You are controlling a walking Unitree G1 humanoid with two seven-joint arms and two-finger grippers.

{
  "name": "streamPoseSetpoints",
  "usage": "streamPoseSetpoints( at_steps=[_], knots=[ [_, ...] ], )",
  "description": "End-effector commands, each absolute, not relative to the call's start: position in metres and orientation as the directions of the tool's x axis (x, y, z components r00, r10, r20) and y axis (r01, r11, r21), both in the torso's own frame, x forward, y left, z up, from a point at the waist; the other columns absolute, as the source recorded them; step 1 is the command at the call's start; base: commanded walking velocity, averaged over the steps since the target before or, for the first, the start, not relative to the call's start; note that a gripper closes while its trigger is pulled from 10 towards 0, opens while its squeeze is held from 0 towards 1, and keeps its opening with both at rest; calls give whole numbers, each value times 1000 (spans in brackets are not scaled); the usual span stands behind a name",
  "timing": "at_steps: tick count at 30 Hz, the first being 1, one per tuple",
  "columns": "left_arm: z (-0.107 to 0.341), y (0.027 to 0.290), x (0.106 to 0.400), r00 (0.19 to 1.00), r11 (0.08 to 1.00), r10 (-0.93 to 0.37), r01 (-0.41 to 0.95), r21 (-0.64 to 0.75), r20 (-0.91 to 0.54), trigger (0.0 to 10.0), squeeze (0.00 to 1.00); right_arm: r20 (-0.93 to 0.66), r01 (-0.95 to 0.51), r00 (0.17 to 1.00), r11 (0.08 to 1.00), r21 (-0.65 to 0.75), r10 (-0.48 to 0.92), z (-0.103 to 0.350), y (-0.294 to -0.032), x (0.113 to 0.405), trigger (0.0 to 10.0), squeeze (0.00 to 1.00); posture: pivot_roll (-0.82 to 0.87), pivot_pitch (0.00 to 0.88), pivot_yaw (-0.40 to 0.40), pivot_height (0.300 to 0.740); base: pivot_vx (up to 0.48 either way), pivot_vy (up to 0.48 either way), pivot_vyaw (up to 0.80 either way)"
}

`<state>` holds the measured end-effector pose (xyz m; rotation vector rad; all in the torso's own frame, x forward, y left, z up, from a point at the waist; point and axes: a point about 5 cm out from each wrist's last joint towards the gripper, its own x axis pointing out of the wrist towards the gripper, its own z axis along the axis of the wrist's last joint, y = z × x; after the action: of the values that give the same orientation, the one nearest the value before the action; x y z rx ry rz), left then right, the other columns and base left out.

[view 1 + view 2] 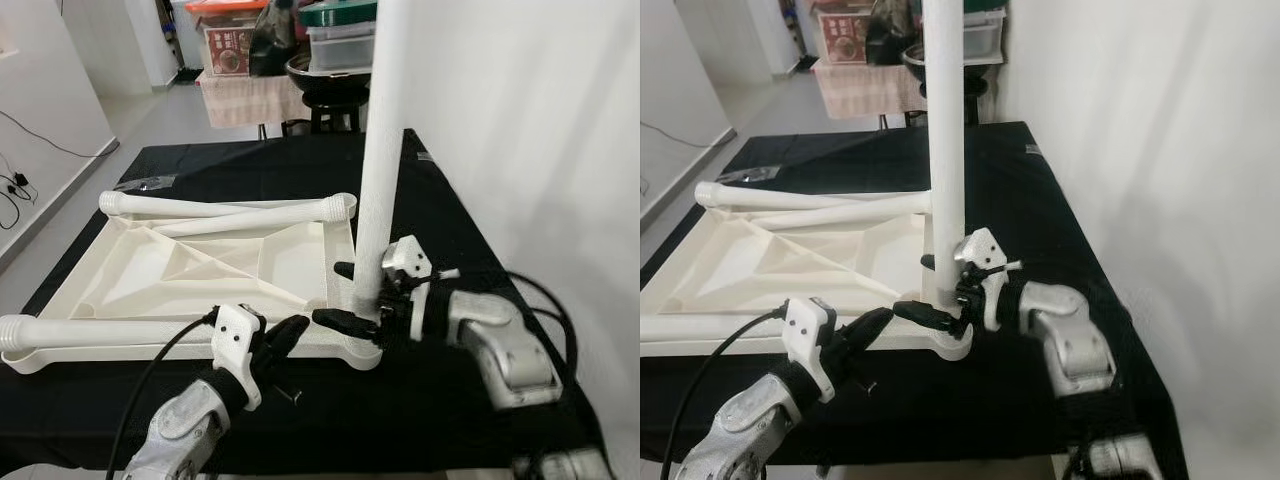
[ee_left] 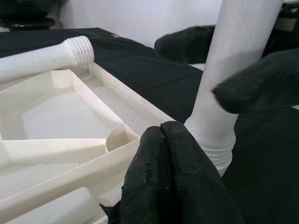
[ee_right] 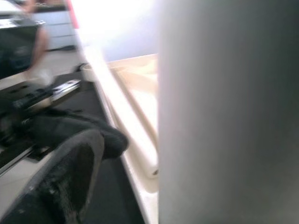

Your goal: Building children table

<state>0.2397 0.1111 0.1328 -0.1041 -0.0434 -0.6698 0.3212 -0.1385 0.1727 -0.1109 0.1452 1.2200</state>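
Observation:
The white tabletop [image 1: 200,265] lies upside down on a black-covered table. One white leg [image 1: 380,150] stands upright in its near right corner socket [image 1: 362,352]. My right gripper [image 1: 350,296] is shut on the base of this leg, one finger on each side. My left gripper [image 1: 297,327] is shut on nothing, its fingertips [image 2: 161,135] resting at the tabletop's front rim just left of that leg. Two loose legs [image 1: 230,208] lie across the far side of the tabletop. A third leg [image 1: 100,330] lies along the near edge.
A small dark part of my left gripper shows against the black cloth [image 1: 330,420] near the front. A white wall [image 1: 540,120] runs close along the right side. A stool with bins [image 1: 335,50] stands behind the table. A clear plastic bag [image 1: 146,183] lies at the far left.

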Motion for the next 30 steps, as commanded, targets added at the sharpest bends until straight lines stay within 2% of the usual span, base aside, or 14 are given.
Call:
streamPoseSetpoints(
  at_steps=[1, 8, 9, 18, 20, 22, 24, 26, 27, 28, 29, 30],
  knots=[
    [127, 112, 240, 787, 781, -615, 616, -100, 50, 10000, 0, -175, -950, 305, 311, 3, 936, 175, -145, 333, 10000, 0, -25, 0, 11, 740, 0, 0, 0],
    [126, 111, 240, 784, 778, -619, 620, -104, 46, 10000, 0, -212, -961, 262, 274, 28, 941, 179, -148, 346, 10000, 0, -13, 0, 1, 740, 0, 0, 0],
    [125, 110, 239, 783, 776, -621, 622, -104, 45, 10000, 0, -208, -965, 237, 254, 62, 949, 180, -149, 349, 0, 0, -5, 0, -3, 740, 0, 0, 0],
    [125, 109, 238, 781, 775, -623, 623, -105, 43, 10000, 0, -209, -966, 210, 235, 106, 955, 170, -156, 344, 0, 0, -13, 0, -1, 740, 0, 0, 0],
    [125, 108, 237, 778, 771, -627, 627, -107, 41, 10000, 0, -206, -956, 252, 276, 99, 946, 162, -162, 340, 0, 0, -20, 0, 0, 740, 0, 0, 0],
    [125, 108, 237, 778, 771, -627, 627, -107, 41, 10000, 0, -206, -956, 252, 276, 99, 946, 162, -162, 340, 0, 0, -20, 0, 0, 740, 0, 0, 0],
    [125, 108, 237, 776, 769, -630, 630, -107, 40, 10000, 0, -228, -933, 329, 352, 68, 916, 152, -166, 332, 0, 0, -27, 0, 0, 740, 0, 0, 0],
    [125, 108, 237, 776, 769, -630, 630, -107, 40, 10000, 0, -228, -933, 329, 352, 68, 916, 152, -166, 332, 0, 0, -27, 0, 0, 740, 0, 0, 0],
    [126, 110, 236, 775, 769, -630, 630, -108, 41, 10000, 0, -238, -836, 525, 547, 36, 817, 137, -153, 325, 0, 0, -45, 0, 6, 740, 0, 0, 0],
    [126, 110, 236, 775, 769, -630, 630, -108, 41, 10000, 0, -238, -836, 525, 547, 36, 817, 137, -153, 325, 0, 0, -45, 0, 6, 740, 0, 0, 0],
    [127, 112, 237, 776, 769, -630, 630, -109, 42, 10000, 0, -197, -636, 737, 762, 120, 646, 123, -134, 310, 0, 0, -59, 0, 21, 740, 0, 0, 0],
    [127, 115, 238, 774, 767, -632, 632, -112, 42, 10000, 0, -192, -606, 777, 795, 33, 600, 126, -116, 293, 0, 0, -81, 0, 44, 740, 0, 0, 0]
  ],
)
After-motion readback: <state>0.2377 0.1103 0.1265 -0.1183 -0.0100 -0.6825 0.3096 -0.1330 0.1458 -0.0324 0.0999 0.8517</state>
